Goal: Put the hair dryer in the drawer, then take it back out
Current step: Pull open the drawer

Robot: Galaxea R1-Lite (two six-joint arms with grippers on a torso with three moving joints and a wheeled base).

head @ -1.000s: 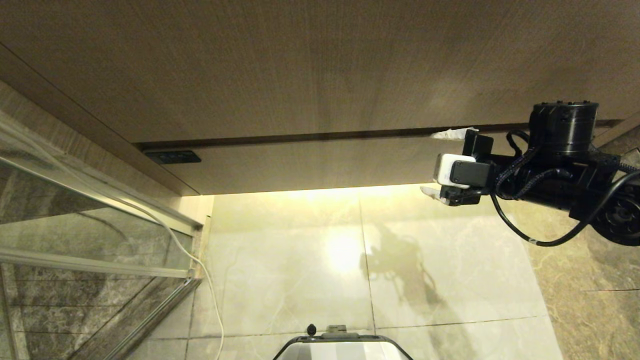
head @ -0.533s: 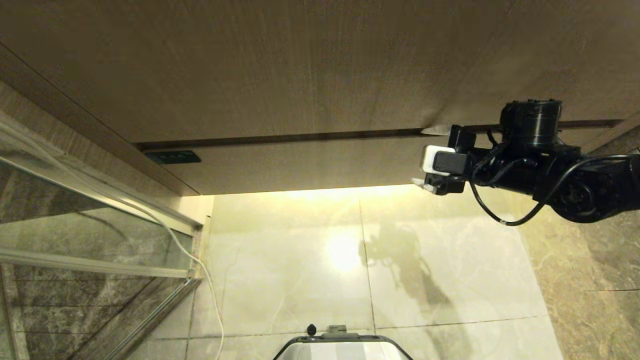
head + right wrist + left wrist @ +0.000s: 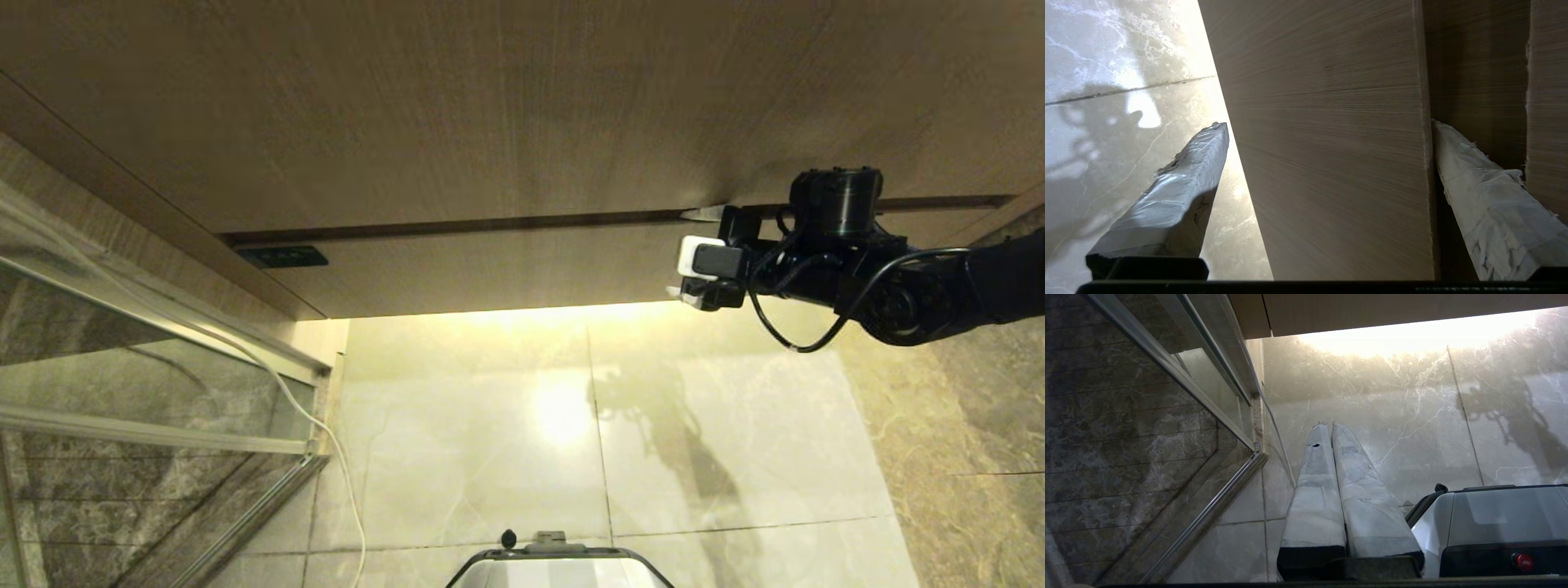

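Right gripper point(image 3: 694, 253) has moved left to the closed drawer point(image 3: 506, 265), fingers spread astride its front panel. Step: opening. Next: hook top edge, pull. Hair dryer not visible.

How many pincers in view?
2. Right pincer open, straddling the drawer front's edge, one finger in the top gap. Left pincer shut, hanging above the floor beside the base.

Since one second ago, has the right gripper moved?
Yes. The right gripper has shifted left along the drawer front, its fingers straddling the panel.
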